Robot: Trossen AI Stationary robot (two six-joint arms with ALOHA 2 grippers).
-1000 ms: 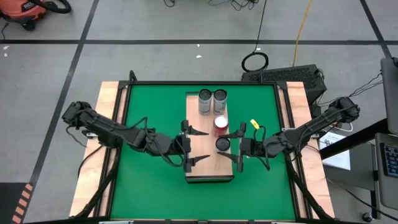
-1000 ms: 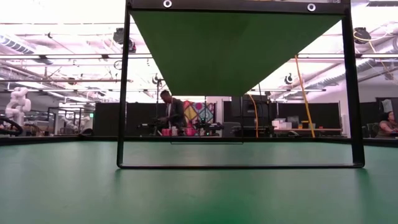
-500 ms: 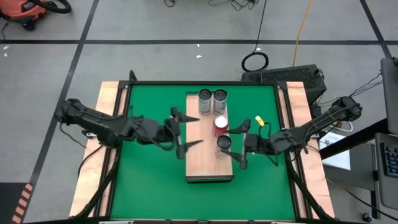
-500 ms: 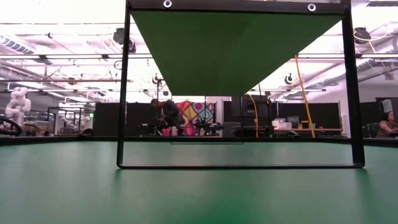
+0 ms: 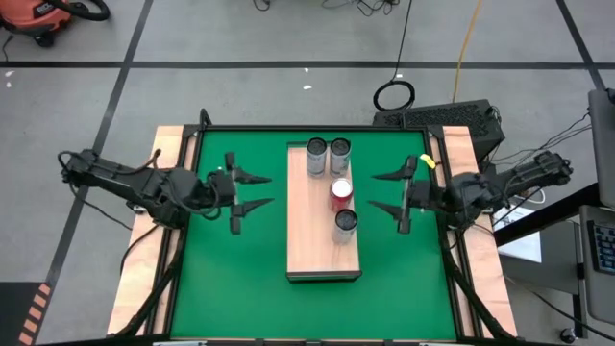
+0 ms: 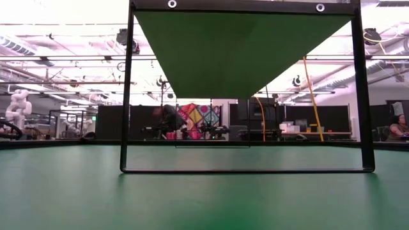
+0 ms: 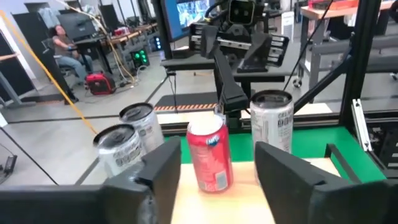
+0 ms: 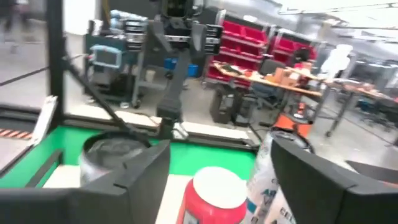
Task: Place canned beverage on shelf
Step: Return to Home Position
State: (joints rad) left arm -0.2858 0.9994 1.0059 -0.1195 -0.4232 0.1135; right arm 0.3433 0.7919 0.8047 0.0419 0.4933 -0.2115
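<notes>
The light-wood shelf (image 5: 312, 240) lies in the middle of the green table. Several cans stand upright on it: two silver cans (image 5: 328, 156) at its far end, a red can (image 5: 341, 192) and a silver can (image 5: 346, 223) on its right half. My left gripper (image 5: 271, 190) is open and empty over the green top, left of the shelf. My right gripper (image 5: 371, 190) is open and empty, right of the shelf, level with the red can. The left wrist view shows the red can (image 7: 210, 155) straight ahead between its fingers.
Black frame rails border the table (image 5: 207, 130). Green tabletop lies bare on both sides of the shelf and at its near end (image 5: 322, 308). In the low view a person moves in the room far behind the table (image 6: 167, 118).
Both grippers have drawn back from the shelf, open throughout. The left has gone toward the table's left and far edges. The right has gone toward the right edge, away from the near silver can. All the cans stay standing on the board.
</notes>
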